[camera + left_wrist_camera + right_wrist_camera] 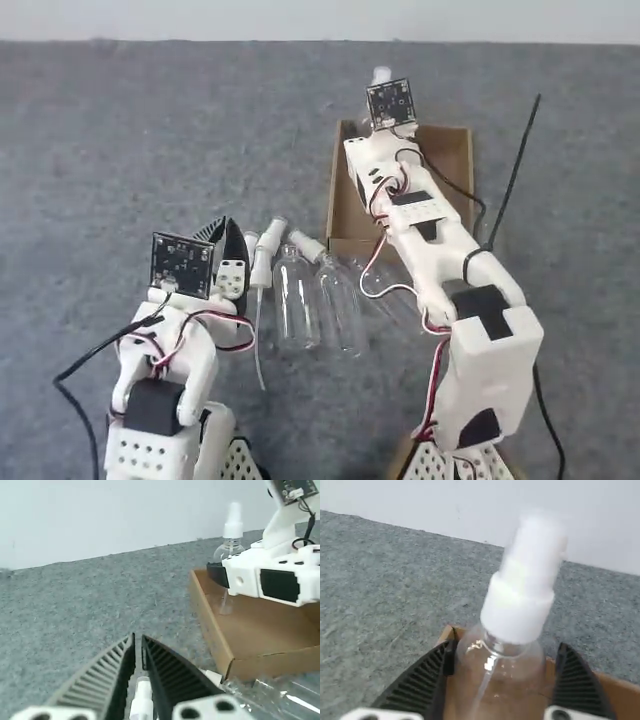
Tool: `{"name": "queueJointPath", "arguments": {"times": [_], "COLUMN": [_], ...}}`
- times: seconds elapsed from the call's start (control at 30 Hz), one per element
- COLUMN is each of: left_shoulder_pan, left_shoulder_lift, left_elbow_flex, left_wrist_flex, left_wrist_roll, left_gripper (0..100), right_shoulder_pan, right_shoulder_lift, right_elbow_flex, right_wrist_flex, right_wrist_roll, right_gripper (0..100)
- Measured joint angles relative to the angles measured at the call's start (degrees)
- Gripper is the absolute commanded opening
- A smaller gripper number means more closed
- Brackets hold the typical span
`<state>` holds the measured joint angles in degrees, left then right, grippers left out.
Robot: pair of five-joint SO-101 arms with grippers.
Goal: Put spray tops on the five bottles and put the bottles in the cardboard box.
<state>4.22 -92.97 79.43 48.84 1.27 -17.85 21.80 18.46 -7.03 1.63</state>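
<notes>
Clear plastic bottle [502, 680], capped with a white spray top [525, 580], stands upright between the black fingers of the right gripper [502, 652]. They are open around its sides, above the floor of the brown cardboard box [260, 630].

Risk: the fingers stand open around a smooth, rounded wall. If its base is not seated, the bottle would likely tip inside the box or against its rim.

Left gripper [138, 642] has its fingers drawn to a narrow slit. A loose white spray top [141, 700] shows through that slit; whether it is pinched, I cannot tell.

Left wrist view gives the bottle's base and dip tube below the right fingers, where the right wrist view gives the neck and cap above them. High view adds further clear bottles [296, 295] lying on grey carpet [120, 140] just beside the left fingers.
</notes>
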Motion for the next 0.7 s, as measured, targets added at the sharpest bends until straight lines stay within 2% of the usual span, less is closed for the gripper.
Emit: {"name": "queueJointPath", "arguments": {"times": [0.2, 0.53, 0.7], "left_shoulder_pan": [0.0, 0.0, 0.0], "left_shoulder_lift": [0.0, 0.0, 0.0], "left_elbow_flex": [0.0, 0.0, 0.0], "left_wrist_flex": [0.0, 0.0, 0.0], "left_wrist_roll": [0.0, 0.0, 0.0], "left_gripper": [1, 1, 1], "right_shoulder_pan": [-0.7, -0.79, -0.79], "right_shoulder_lift": [0.0, -0.18, -5.89], "right_elbow_flex": [0.0, 0.0, 0.0], "right_wrist_flex": [0.0, 0.0, 3.78], "right_wrist_roll": [3.87, 4.22, 4.22], "right_gripper": [26.7, 26.6, 26.6]}}
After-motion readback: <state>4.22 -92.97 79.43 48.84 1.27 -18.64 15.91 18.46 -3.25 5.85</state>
